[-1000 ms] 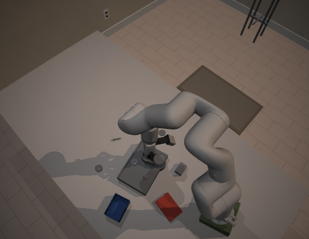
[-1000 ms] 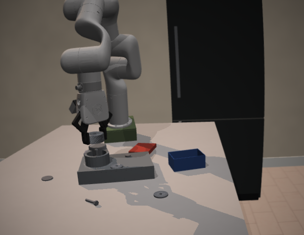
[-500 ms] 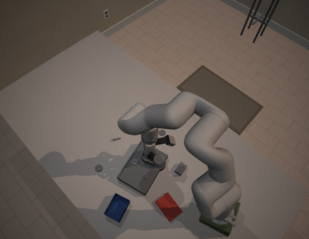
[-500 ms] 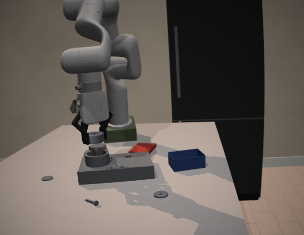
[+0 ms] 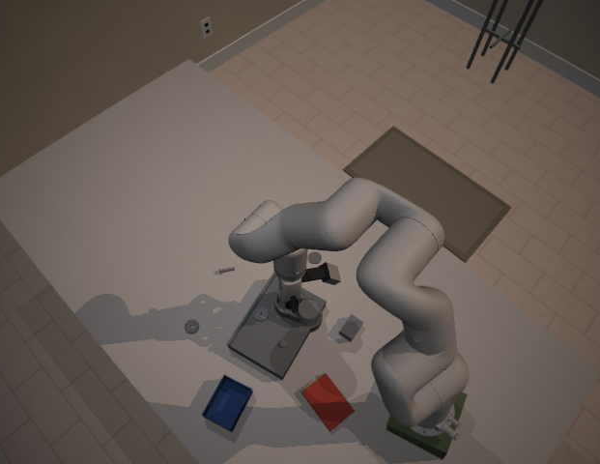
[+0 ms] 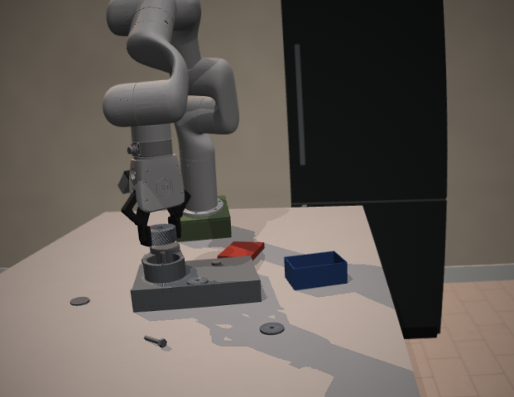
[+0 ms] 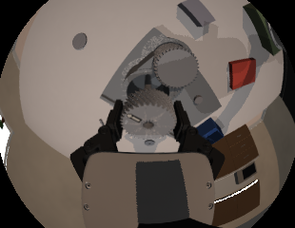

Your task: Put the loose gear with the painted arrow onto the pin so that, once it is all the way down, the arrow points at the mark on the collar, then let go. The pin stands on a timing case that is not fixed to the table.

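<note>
My gripper is shut on the loose grey gear and holds it level, just above the collar of the grey timing case. The top of the pin shows inside the collar, under the gear's hub. In the wrist view the gear sits between the two black fingers, with a second gear on the case beyond it. The painted arrow and the collar's mark are too small to make out. In the top view the gripper stands over the case's far end.
On the table are a blue bin, a red block, a bolt, a washer, a flat disc and a small grey block. A black cabinet stands at the table's right.
</note>
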### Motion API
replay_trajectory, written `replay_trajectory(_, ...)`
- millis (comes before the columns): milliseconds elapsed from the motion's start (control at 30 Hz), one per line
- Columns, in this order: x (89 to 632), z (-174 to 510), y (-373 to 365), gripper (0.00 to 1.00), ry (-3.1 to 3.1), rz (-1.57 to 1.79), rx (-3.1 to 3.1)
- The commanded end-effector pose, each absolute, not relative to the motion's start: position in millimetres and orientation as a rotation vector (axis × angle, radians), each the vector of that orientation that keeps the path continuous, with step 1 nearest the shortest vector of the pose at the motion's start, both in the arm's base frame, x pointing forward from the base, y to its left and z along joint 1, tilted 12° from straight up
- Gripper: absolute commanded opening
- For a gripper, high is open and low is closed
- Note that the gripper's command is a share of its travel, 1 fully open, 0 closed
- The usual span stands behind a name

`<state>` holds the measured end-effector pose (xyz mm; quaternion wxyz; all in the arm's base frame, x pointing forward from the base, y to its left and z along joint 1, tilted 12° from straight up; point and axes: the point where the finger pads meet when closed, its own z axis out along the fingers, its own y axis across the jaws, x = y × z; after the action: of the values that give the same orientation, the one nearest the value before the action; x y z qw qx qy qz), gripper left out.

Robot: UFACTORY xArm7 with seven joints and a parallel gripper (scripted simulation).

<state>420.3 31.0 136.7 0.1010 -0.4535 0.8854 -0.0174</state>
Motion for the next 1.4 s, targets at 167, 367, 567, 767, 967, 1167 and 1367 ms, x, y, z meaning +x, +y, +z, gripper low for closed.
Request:
replay_trajectory(167, 424, 125, 32, 0.00, 2.613, -0.054, -1.338)
replay_trajectory(367, 426, 121, 33, 0.00, 2.613, -0.054, -1.338)
replay_trajectory(567, 426, 120, 33, 0.00, 2.613, -0.054, -1.338)
replay_trajectory(767, 426, 120, 33, 0.00, 2.613, -0.054, -1.338)
replay_trajectory(967, 426, 120, 33, 0.00, 2.613, -0.054, -1.338)
replay_trajectory(1167, 426, 120, 33, 0.00, 2.613, -0.054, -1.338)
replay_trajectory(1367, 426, 120, 33, 0.00, 2.613, -0.054, -1.338)
